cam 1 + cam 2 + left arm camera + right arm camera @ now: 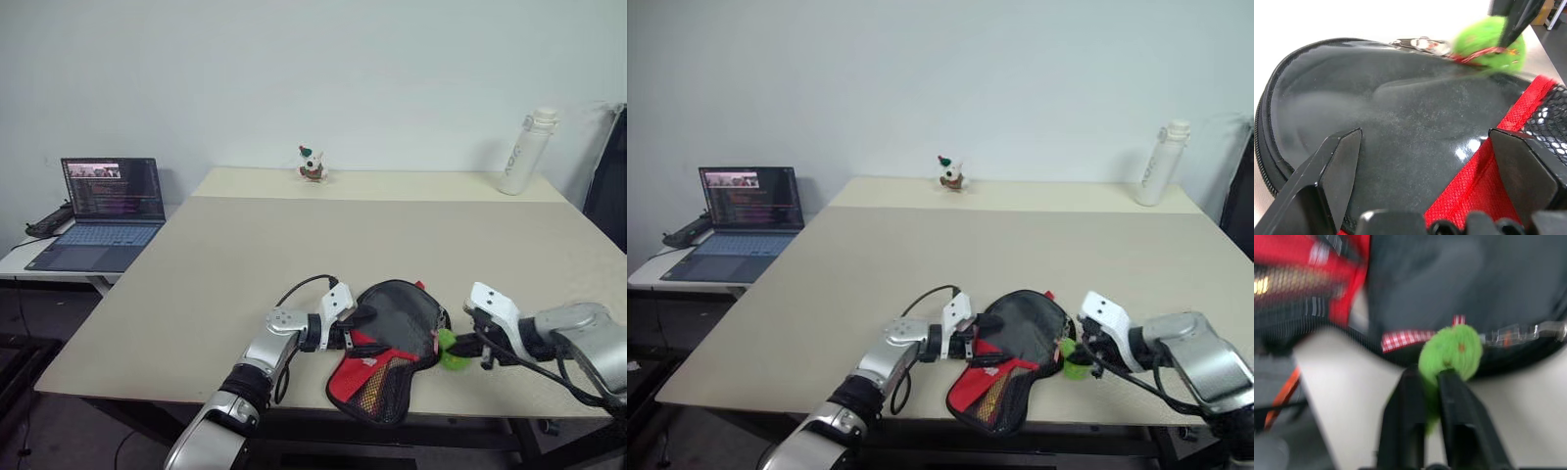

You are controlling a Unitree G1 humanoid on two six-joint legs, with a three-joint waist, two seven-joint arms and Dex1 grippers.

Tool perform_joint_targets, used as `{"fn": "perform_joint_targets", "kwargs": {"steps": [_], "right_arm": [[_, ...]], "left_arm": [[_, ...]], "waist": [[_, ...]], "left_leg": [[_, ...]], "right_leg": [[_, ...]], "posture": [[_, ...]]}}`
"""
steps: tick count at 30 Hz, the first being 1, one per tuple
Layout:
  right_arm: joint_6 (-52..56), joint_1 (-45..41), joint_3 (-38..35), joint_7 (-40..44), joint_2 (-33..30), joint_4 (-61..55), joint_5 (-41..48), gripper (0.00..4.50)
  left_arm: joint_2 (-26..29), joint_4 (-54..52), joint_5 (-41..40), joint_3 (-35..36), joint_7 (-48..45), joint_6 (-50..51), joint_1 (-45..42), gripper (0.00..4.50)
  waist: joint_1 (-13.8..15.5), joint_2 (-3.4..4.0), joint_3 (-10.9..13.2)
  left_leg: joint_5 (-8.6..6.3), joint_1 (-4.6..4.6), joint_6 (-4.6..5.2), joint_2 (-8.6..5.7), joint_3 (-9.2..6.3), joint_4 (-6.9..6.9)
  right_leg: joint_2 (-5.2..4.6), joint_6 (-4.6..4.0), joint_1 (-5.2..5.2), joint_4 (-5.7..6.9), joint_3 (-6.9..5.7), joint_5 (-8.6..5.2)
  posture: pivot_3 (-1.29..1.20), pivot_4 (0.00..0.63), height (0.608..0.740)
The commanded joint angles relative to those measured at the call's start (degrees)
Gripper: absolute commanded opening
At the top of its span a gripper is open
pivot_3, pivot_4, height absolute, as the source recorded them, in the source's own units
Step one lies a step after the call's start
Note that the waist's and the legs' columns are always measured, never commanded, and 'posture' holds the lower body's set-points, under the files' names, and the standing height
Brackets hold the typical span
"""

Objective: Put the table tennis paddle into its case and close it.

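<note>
Case [392, 343] lies on the desk [294, 264] apparently zipped, paddle hidden; right end effector [1430, 382] pinches the green zipper charm [1449, 352], left end effector [1425, 147] gapes wide over the case.

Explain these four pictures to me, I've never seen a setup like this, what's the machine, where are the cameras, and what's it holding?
This is a humanoid robot with two arms, each ending in two black jaws. The two wide pictures come from a stereo camera in its head, looking down over a beige table. The two close-ups come from cameras on its wrists, looking along each arm's jaws.

Near the table's front edge lies the case, a black and red paddle-shaped pouch. The left gripper stands at the case with its jaws wide open, holding nothing. The right gripper pinches a small green pompom hanging at the zipper pull, as if working the zipper.

Further off are a white bottle, a small figurine, and a laptop on a side table.
</note>
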Motion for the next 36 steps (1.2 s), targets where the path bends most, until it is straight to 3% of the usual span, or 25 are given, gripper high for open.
{"fn": "perform_joint_targets", "kwargs": {"steps": [1, 5, 9, 13, 17, 21, 25, 29, 36], "right_arm": [[1.3, -2.2, -1.3, 0.2, -1.5, 1.3, 1.9, 1.78], [2.0, -3.1, -4.2, 4.0, -5.2, 2.6, 5.7, 3.16], [0.1, -4.5, -6.7, 5.3, -7.7, 5.7, 7.7, 3.16], [0.0, -9.8, -9.0, 2.6, -5.0, 11.6, 9.1, 3.16], [-3.7, -17.4, -11.7, -9.3, 5.5, 21.7, 7.1, 3.16], [-8.3, -18.9, -10.0, -14.7, 11.3, 28.5, 4.2, 3.16], [-9.6, -19.3, -9.2, -17.3, 17.0, 31.7, 4.1, 3.16], [-14.0, -19.0, -7.0, -19.2, 20.0, 35.3, 1.4, 3.16], [-18.2, -20.4, -4.4, -20.0, 23.0, 43.6, -1.9, 3.16]], "left_arm": [[0.2, 1.7, 2.3, -2.1, -0.3, 0.7, 1.8, 4.5], [0.6, -0.5, 1.8, -1.9, -0.3, 1.3, 2.2, 4.5], [1.1, -4.8, 0.7, -1.4, -0.6, 2.3, 2.7, 4.5], [3.1, -12.6, -1.6, -0.5, -1.8, 5.7, 3.8, 4.5], [7.2, -23.3, -7.3, 2.8, -3.9, 14.5, 5.3, 4.5], [10.8, -30.9, -14.6, 6.9, -4.6, 25.5, 5.6, 4.5], [17.4, -33.4, -18.8, 11.4, -6.0, 32.3, 5.2, 4.5], [22.9, -32.0, -17.9, 12.6, -6.1, 31.2, 6.8, 4.5], [25.0, -32.9, -17.8, 13.3, -4.5, 30.1, 9.4, 4.5]], "waist": [[0.0, -0.07, 0.0], [0.0, -0.09, 0.1], [-0.3, -0.12, 0.1], [-1.1, -0.23, 0.2], [-2.0, -0.43, 0.3], [-2.5, -0.43, 0.4], [-2.7, -0.32, 0.5], [-2.8, -0.26, 0.6], [-2.8, -0.24, 0.6]], "left_leg": [[0.0, -0.01, 0.0, 0.0, -0.02, 0.05], [-0.01, -0.04, 0.01, -0.05, -0.02, 0.1], [-0.02, -0.05, 0.02, -0.03, 0.0, 0.09], [-0.02, -0.05, 0.02, -0.02, 0.01, 0.09], [-0.01, -0.09, 0.01, 0.32, 0.09, 0.08], [-0.01, -0.1, 0.01, 0.65, 0.03, 0.06], [-0.01, -0.11, 0.01, 0.61, 0.12, 0.05], [-0.01, -0.08, 0.01, 0.61, 0.16, 0.02], [-0.01, -0.05, 0.01, 0.65, 0.16, 0.03]], "right_leg": [[0.0, 0.0, 0.03, -0.01, -0.01, 0.0], [-0.03, 0.02, 0.03, -0.02, 0.0, 0.01], [-0.03, 0.01, 0.0, 0.0, 0.01, 0.01], [-0.03, 0.01, -0.01, 0.01, 0.02, 0.01], [0.06, -0.06, -0.15, 0.08, 0.08, 0.06], [0.26, -0.1, -0.17, 0.11, 0.05, 0.07], [0.26, -0.1, -0.19, 0.09, 0.14, 0.07], [0.4, -0.15, -0.24, 0.13, 0.16, 0.1], [0.47, -0.3, -0.23, 0.12, 0.17, 0.17]], "posture": [[0.0, 0.15, 0.74], [0.0, 0.15, 0.74], [0.0, 0.15, 0.74], [0.0, 0.15, 0.74], [0.0, 0.15, 0.74], [0.0, 0.15, 0.74], [0.0, 0.15, 0.74], [0.0, 0.15, 0.74], [0.0, 0.15, 0.74]]}}
